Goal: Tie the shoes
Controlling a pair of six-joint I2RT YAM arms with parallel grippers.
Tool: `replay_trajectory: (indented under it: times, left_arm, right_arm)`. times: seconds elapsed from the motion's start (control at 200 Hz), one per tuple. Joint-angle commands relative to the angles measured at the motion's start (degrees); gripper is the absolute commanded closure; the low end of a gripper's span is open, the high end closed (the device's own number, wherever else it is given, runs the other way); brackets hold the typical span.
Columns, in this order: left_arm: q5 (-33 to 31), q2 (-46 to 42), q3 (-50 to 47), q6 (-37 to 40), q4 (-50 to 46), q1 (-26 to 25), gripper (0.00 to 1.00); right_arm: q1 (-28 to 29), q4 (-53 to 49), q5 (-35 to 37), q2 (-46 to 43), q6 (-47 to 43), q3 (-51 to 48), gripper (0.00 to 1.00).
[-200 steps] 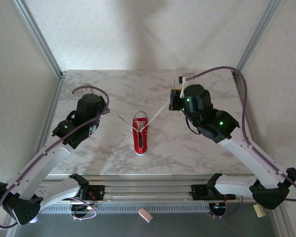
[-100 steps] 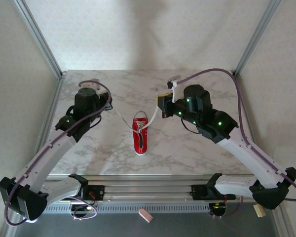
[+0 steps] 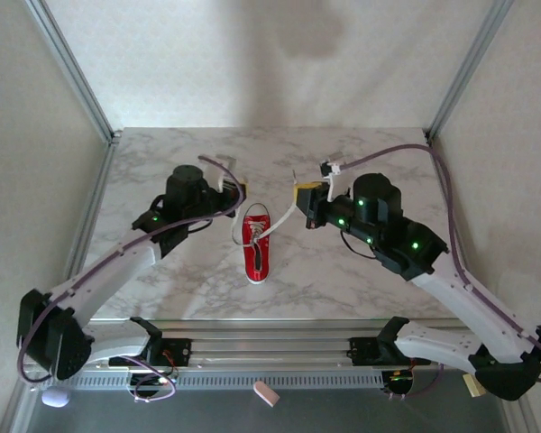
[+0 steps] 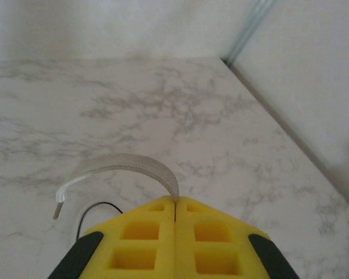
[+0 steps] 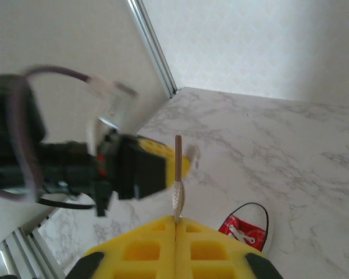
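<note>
Your sneaker (image 3: 255, 245) sits on the marble table (image 3: 361, 280), about midway between the left and right edges and slightly nearer the near edge than the far one. It lies lengthwise, one end toward the far edge and one toward you. It is red canvas with a white rubber sole. From the right wrist camera you see one end of it (image 5: 244, 229), white-rimmed with a thin dark line. Any brand mark on it is too small to read.

Your left gripper (image 3: 235, 188) hangs just beyond the sneaker's far-left side. Its yellow fingers (image 4: 145, 232) are pressed fully together and pinch the left lace (image 4: 128, 163), which arcs out from the fingertips and curls down toward the table. From overhead this lace (image 3: 236, 225) hangs slack in a loop back to the shoe.

Your right gripper (image 3: 299, 195) hovers off the sneaker's far-right side, facing the left one across a small gap. Its jaws are also closed tight, clamping the right lace (image 5: 178, 174), whose stiff tip stands straight up from the fingertips. Overhead, that lace (image 3: 283, 219) runs in a fairly straight line down to the shoe.
</note>
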Motion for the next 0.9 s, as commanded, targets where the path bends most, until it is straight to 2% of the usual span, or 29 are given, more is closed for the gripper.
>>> replay_trajectory:
  times: [0.0,0.145,0.27,0.33,0.395,0.47,0.706,0.801,0.896]
  left_arm:
    - [4.6,3.9,2.7,6.5,-1.7,-2.4,0.97]
    - [7.9,9.4,7.0,9.6,-2.7,-6.0,0.91]
    - [13.5,13.7,11.0,13.3,-6.7,-8.1,0.87]
    - [14.6,15.2,11.8,14.7,-8.9,-8.6,0.79]
    - [10.3,15.5,11.3,13.7,-9.1,-8.6,0.61]
    - [5.4,14.9,10.4,12.4,-8.2,-8.2,0.54]
    - [-5.1,10.6,8.0,6.9,-4.8,-6.7,0.51]
    - [-8.5,7.7,5.0,1.8,-2.6,-4.4,0.52]
    - [-9.2,5.4,1.1,-5.9,-1.5,-1.1,0.49]
  right_arm:
    - [0.4,4.3,-0.3,-1.9,0.9,-2.2,1.0]
    - [0.4,7.1,-2.0,-4.3,0.9,-5.1,1.0]
    - [0.3,9.4,-2.1,-7.4,0.9,-7.9,1.0]
    - [0.3,10.0,-1.7,-8.7,0.8,-8.7,1.0]
    - [0.3,9.5,-1.0,-9.3,0.6,-9.0,1.0]
    - [0.4,8.6,-0.3,-9.3,0.5,-9.0,1.0]
    - [0.3,6.5,1.5,-7.2,0.6,-8.9,1.0]
    - [0.2,2.9,6.8,-5.6,1.5,-7.9,1.0]
    - [0.2,-4.4,14.2,-2.0,3.4,-5.5,1.0]
